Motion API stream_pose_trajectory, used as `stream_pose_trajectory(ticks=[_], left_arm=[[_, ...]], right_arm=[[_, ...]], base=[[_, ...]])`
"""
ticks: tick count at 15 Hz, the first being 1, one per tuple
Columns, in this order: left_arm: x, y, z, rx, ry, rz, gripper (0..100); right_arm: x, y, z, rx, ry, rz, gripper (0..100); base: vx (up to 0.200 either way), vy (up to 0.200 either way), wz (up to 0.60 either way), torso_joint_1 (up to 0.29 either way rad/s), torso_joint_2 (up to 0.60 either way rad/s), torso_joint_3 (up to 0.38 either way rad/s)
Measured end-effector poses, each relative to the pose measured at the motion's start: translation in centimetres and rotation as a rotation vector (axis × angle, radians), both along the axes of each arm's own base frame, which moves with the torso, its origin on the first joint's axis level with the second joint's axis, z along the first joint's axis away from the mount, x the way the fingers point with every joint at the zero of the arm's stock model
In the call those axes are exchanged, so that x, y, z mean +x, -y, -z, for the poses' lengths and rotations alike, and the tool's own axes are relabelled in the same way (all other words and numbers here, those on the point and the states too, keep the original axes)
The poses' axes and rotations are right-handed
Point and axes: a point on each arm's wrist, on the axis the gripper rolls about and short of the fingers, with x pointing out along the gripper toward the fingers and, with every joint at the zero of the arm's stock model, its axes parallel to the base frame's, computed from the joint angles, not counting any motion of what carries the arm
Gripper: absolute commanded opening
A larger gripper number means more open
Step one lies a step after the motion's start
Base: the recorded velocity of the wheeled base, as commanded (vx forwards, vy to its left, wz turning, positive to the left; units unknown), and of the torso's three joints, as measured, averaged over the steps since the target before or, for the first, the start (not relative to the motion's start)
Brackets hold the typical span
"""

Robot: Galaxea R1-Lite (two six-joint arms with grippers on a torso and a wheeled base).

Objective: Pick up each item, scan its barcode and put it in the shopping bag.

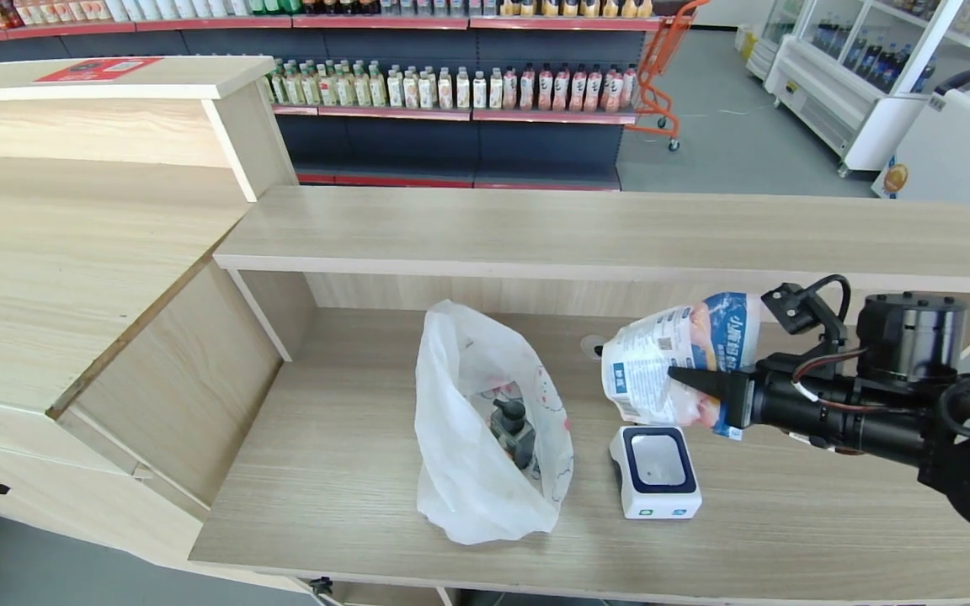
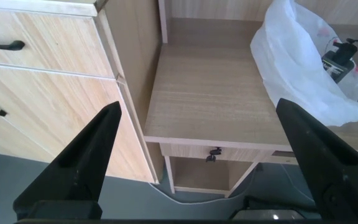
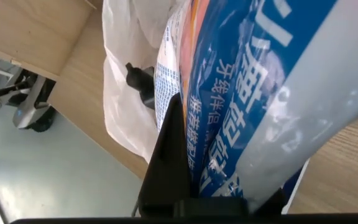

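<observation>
Right claw (image 1: 694,384) pinches a food packet (image 1: 677,349) just above the scanner (image 1: 656,471), beside the shopping bag (image 1: 464,471). The packet looks light, floppy and slippery; a mid-body hold seems steadiest. Left claw (image 2: 194,168) hangs open.

Blue-and-white packet (image 1: 662,358) held tilted in the air just above the white scanner (image 1: 656,471) mid-counter (image 1: 350,480); white bag (image 1: 460,480) open beside the scanner, toward the left edge; dark pump bottle (image 1: 512,431) inside.
</observation>
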Motion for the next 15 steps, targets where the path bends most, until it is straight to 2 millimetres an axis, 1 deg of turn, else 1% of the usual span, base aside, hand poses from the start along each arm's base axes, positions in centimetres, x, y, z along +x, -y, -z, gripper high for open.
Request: stream_pose_trajectory(ticks=[4,6,8,13,15], left_arm=[[0.0,0.0,0.0,0.000,0.000,0.000,100],[0.0,0.0,0.0,0.000,0.000,0.000,100],[0.0,0.0,0.0,0.000,0.000,0.000,100],[0.0,0.0,0.0,0.000,0.000,0.001,100],[0.0,0.0,0.0,0.000,0.000,0.001,100]], right_arm=[[3.2,-2.3,1.5,-0.022,-0.035,-0.054,0],[4.7,-3.8,2.8,-0.042,-0.048,-0.091,0],[5.7,-5.2,3.9,-0.062,-0.048,-0.127,0],[9.7,-9.2,6.7,-0.191,0.089,-0.244,0],[11.0,-10.3,8.0,-0.241,0.117,-0.278,0]], base=[[0.000,0.000,0.00,0.000,0.00,0.000],[0.000,0.000,0.00,0.000,0.00,0.000],[0.000,0.000,0.00,0.000,0.00,0.000],[0.000,0.000,0.00,0.000,0.00,0.000],[0.000,0.000,0.00,0.000,0.00,0.000]])
